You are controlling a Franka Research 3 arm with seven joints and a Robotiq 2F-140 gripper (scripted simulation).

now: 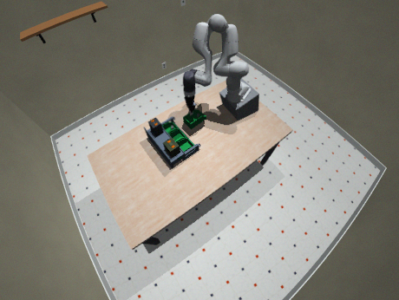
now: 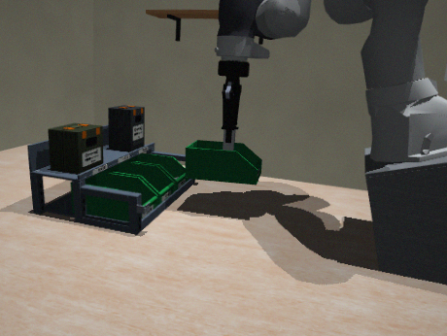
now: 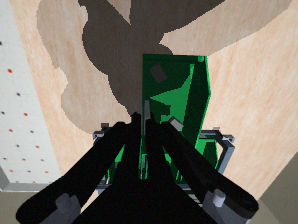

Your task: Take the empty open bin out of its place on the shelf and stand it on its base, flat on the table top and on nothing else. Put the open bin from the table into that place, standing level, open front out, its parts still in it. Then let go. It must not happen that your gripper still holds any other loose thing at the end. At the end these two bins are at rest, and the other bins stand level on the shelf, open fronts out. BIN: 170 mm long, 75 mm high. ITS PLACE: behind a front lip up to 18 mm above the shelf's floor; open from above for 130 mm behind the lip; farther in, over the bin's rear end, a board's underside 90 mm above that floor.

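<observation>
My gripper (image 1: 192, 113) (image 2: 228, 145) (image 3: 143, 107) is shut on one side wall of a green open bin (image 1: 193, 120) (image 2: 214, 165) (image 3: 177, 82). The bin hangs in the air above the table, beside the shelf, its sloped open front toward the robot's base. Grey parts (image 3: 158, 73) (image 3: 175, 123) lie inside it. Its base looks nearly level. The grey-blue shelf (image 1: 161, 140) (image 2: 109, 192) (image 3: 226, 155) holds green bins (image 1: 186, 144) (image 2: 104, 206) (image 3: 205, 150) side by side, open fronts toward the robot's side. Whether these are empty is hard to tell. The held bin and fingers hide the shelf's middle in the wrist view.
Two dark boxes with orange marks, one at the far end (image 1: 154, 126) (image 2: 125, 128) and one at the near end (image 1: 171, 146) (image 2: 75, 148), stand on the shelf's upper board. The robot's base block (image 1: 239, 104) (image 2: 408, 218) stands at the table's far end.
</observation>
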